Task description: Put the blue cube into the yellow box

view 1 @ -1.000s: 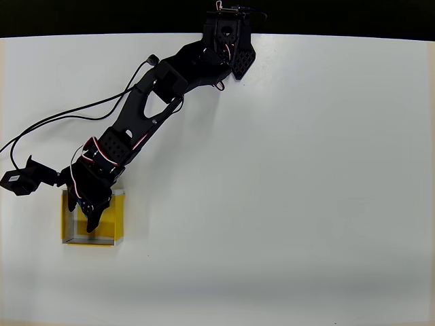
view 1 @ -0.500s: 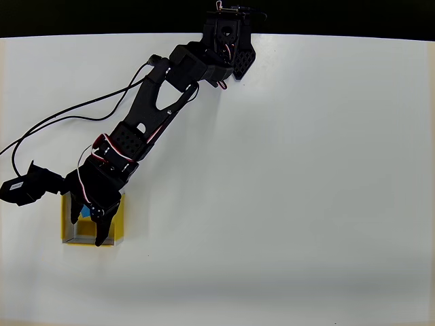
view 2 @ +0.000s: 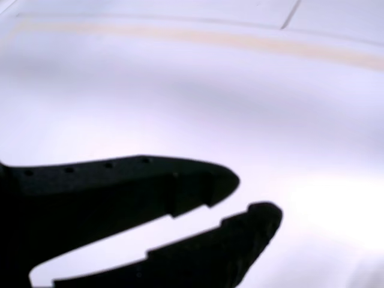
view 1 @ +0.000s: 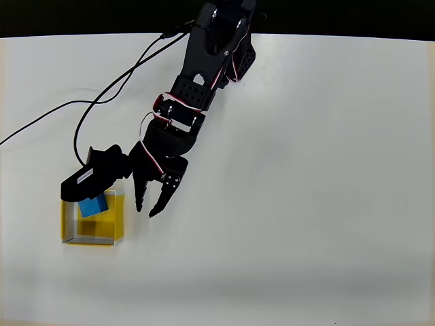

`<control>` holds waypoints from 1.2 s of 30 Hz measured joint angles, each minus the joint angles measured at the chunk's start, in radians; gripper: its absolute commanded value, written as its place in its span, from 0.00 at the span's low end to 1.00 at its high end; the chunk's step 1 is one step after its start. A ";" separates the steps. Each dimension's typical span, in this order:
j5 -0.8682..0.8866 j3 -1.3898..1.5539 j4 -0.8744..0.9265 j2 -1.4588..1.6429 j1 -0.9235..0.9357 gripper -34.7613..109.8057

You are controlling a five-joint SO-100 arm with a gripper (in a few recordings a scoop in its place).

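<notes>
Pincer: mine sits at (view 1: 147,209) in the overhead view, black, tips pointing toward 6 o'clock, fingers spread apart with a clear gap between them and nothing in there. It hangs over bare white surface, just off the box's 3 o'clock wall.

Pincer up close: in the wrist view it's at (view 2: 258,195), two dark fingers (view 2: 120,186) with a wedge of white showing between them. Kinda blurry, but the gap is plain enough.

Blue cube: at (view 1: 93,205) in the overhead view, inside the yellow box, tucked toward the 12 o'clock wall. The black camera pod hanging off my wrist overlaps its upper edge, so I can't see the whole top face. It looks a bit skewed compared to the box walls.

Yellow box: at (view 1: 117,224), open top, yellow floor with pale rim edges, sitting at around 8 o'clock of the overhead view. The lower half of the floor is bare yellow.

Arm: black, at (view 1: 197,88), comes down from the 12 o'clock edge and slants toward 7 o'clock.

Cable: a thin black one at (view 1: 41,121) runs off the arm out to the 9 o'clock edge.

Surface: plain white (view 1: 306,204); in the wrist view a faint tan stripe crosses it up near 12 o'clock.
</notes>
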 measured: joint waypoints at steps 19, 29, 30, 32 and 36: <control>-0.023 0.730 0.520 0.923 -0.302 0.24; 0.026 0.781 0.871 1.095 -0.337 0.24; 0.026 0.781 0.907 1.095 -0.336 0.24; 0.034 0.781 0.974 1.095 -0.327 0.24; 0.060 0.781 1.011 1.095 -0.305 0.28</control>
